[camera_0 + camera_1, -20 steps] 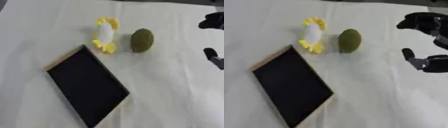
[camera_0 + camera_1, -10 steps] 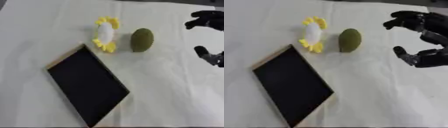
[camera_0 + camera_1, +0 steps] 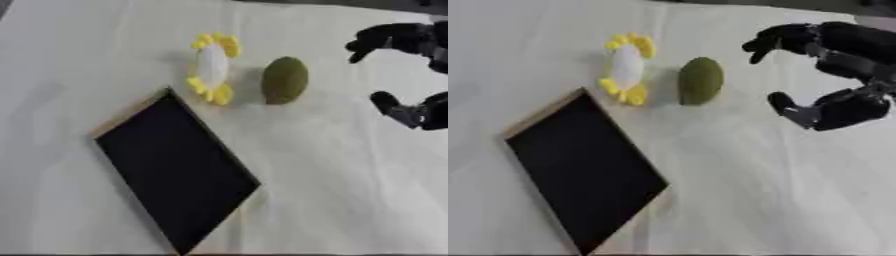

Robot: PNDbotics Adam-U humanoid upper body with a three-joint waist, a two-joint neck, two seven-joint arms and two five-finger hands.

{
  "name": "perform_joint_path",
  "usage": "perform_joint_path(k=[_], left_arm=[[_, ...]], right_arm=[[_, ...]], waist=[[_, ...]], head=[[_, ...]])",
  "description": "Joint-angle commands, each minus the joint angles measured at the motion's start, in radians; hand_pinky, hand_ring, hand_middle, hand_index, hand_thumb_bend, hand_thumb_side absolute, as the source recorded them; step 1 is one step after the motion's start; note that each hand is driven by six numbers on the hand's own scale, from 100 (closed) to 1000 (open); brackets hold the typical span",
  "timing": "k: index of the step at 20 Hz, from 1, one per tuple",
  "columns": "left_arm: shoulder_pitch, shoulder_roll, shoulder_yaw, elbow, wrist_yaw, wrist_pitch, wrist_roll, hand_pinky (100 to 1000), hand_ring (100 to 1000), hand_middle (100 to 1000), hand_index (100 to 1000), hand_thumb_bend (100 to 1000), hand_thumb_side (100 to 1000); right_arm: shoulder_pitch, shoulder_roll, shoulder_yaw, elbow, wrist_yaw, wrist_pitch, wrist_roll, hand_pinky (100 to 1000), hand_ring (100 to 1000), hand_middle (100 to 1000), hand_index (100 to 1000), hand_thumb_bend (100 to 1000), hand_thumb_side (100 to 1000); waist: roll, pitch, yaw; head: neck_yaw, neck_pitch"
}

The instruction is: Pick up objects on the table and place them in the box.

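Just right hand [image 3: 833, 75] spread, empty.

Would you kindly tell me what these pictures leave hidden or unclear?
- Left hand: shows in neither view.
- Right hand: its arm is cut off by the right edge in both views.
- Box: its inside is plain black, so its depth is unclear.
- Yellow and white object: too blurred to identify.

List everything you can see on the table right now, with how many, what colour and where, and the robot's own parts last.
box: one, black inside with a tan rim, lower left, lying askew.
flower-shaped toy: one, white with yellow petals, upper middle, just beyond the box's far corner.
oval fruit: one, olive green, right of the flower-shaped toy, apart from it.
table: one, covered in off-white cloth.
right hand: one, black, at the right edge, fingers spread towards the oval fruit, holding nothing.
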Motion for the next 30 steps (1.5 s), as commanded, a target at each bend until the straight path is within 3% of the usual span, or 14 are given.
perform_joint_path(k=[1,13,30], left_arm=[[-0.01,0.005,-0.005,-0.019,0.009,0.0,-0.008,784,726,627,814,144,604],[-0.011,-0.003,-0.01,-0.019,0.024,0.006,-0.02,784,725,626,813,132,613],[-0.013,-0.013,-0.018,-0.019,0.044,0.015,-0.037,782,720,621,806,115,625]], right_arm=[[-0.046,-0.001,0.01,0.013,-0.002,0.029,0.035,971,1000,790,960,100,100],[-0.196,0.111,0.072,0.212,0.057,-0.006,0.065,985,1000,861,992,100,100],[-0.309,0.236,0.104,0.51,0.19,-0.146,0.058,984,1000,870,996,100,148]], waist=[[0.004,-0.024,0.003],[-0.002,-0.016,0.02],[-0.012,-0.002,0.042]], head=[[-0.009,0.003],[-0.028,0.001],[-0.041,-0.009]])
